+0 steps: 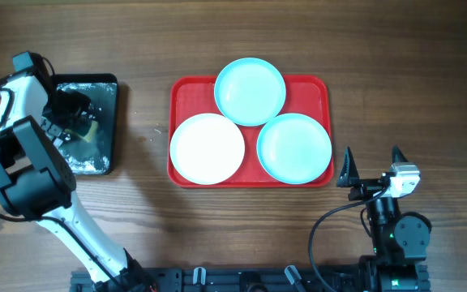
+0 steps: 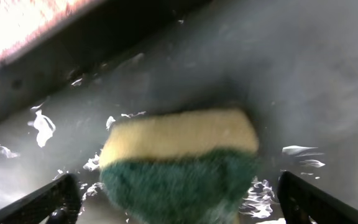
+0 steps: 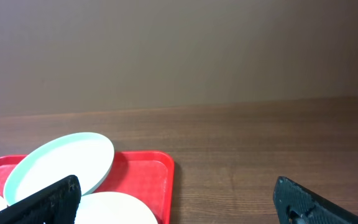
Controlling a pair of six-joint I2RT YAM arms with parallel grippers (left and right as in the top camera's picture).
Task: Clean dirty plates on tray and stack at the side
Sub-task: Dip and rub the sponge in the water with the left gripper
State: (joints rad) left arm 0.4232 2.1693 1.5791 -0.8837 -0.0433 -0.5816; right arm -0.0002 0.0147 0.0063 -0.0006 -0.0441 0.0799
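Note:
The red tray lies mid-table and holds all three plates. A turquoise plate sits at the back, the white plate at front left, and a second turquoise plate at front right. My left gripper is down in the small black tray. In the left wrist view it is open, with its fingers either side of a yellow-and-green sponge and a gap on each side. My right gripper is open and empty, on the near right of the red tray.
The black tray at the far left is wet, with glints of light on its floor. In the right wrist view a turquoise plate leans over a pale plate, and bare wood lies to their right.

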